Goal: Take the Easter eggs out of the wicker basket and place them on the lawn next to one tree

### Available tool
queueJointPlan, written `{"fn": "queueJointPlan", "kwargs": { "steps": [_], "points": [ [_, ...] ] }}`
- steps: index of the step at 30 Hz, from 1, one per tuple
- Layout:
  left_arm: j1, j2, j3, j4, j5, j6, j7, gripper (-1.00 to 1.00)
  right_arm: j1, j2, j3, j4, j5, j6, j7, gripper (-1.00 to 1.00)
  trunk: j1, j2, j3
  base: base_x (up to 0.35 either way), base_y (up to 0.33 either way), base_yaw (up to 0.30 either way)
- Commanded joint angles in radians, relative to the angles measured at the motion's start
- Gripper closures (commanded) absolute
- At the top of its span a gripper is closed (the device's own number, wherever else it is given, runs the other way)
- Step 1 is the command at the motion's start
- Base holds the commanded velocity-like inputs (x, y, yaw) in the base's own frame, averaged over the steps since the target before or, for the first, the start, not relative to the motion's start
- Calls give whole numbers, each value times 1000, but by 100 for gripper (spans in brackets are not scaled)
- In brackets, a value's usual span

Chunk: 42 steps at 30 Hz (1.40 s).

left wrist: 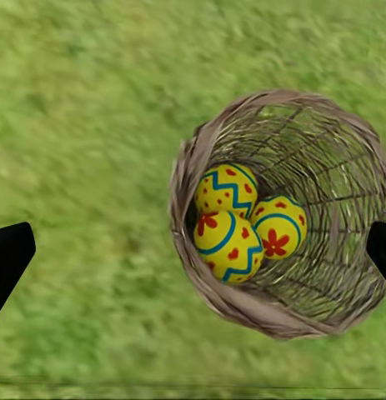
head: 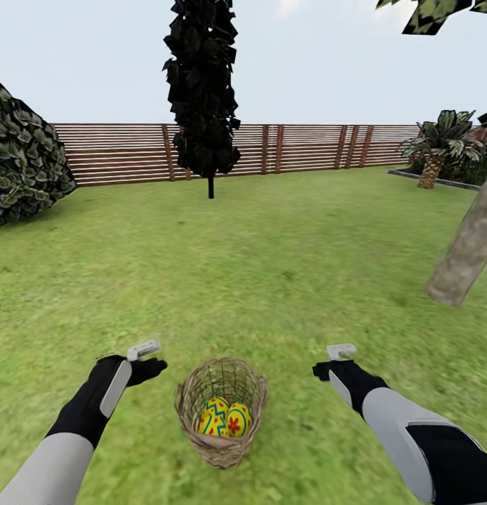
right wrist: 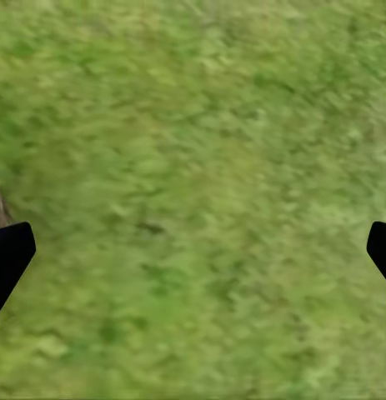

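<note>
Wicker basket (head: 221, 414) sits upright on the lawn (head: 271, 266), low centre in the head view, between the two arms. All three Easter eggs (left wrist: 238, 223) are inside it, packed together at the bottom and touching each other; head view shows two of them clearly through the open top (head: 224, 419).

Left gripper (head: 147, 359) hovers over grass just to the left of the basket, apart from the rim. Its wrist view looks straight down: fingertips (left wrist: 9, 257) sit wide apart at opposite edges of the picture, nothing between them but grass and the basket mouth. Jaws spread wide, holding nothing.

Right gripper (head: 333, 359) hovers over bare lawn to the right of the basket, a bit further off than the left one. Its wrist view (right wrist: 193, 258) gives the same picture: fingertips (right wrist: 9, 254) at the far edges, plain grass between. Wide open, empty.

Tree (head: 468, 249): grey-brown bare trunk at the right edge of the head view, leaning in the frame, base on the grass well apart from the basket, ahead and right of the right arm.

Background: dark narrow cypress (head: 201, 91) ahead centre-left, round bush (head: 22, 158) at far left, short palm (head: 440, 151) at far right, brown slat fence (head: 307, 149) along the back of the garden.
</note>
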<state>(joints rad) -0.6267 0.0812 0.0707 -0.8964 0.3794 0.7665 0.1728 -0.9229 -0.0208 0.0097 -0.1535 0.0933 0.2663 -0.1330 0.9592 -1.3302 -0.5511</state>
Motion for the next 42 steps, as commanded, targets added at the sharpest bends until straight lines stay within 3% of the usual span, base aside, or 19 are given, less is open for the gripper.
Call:
{"fn": "queueJointPlan", "kwargs": {
  "steps": [1,6,18,23,30,42],
  "points": [
    [-1,0,-1,22,11,2,7,-100,1,0,1,-2,10,7,-1,-100,1,-1,-1,325,-2,12],
    [-1,-1,-4,68,10,-1,6,-100,2,0,1,-2,10,6,-1,-100,1,-1,-1,325,-1,4],
    [-1,-23,-8,87,10,-6,7,-100,4,-1,1,-1,10,2,22,-100,1,-1,-1,326,0,0],
    [-1,-45,-10,206,9,-80,7,-100,4,-1,1,0,11,2,66,-100,1,-1,-1,127,0,0],
    [-1,-52,-11,231,9,-107,0,-100,4,-2,1,0,11,4,71,-100,1,-1,-1,10,0,0],
    [-1,-50,-10,241,7,-106,1,-100,4,-5,-1,-1,10,4,114,-100,47,-85,-39,0,0,0]
  ]
}}
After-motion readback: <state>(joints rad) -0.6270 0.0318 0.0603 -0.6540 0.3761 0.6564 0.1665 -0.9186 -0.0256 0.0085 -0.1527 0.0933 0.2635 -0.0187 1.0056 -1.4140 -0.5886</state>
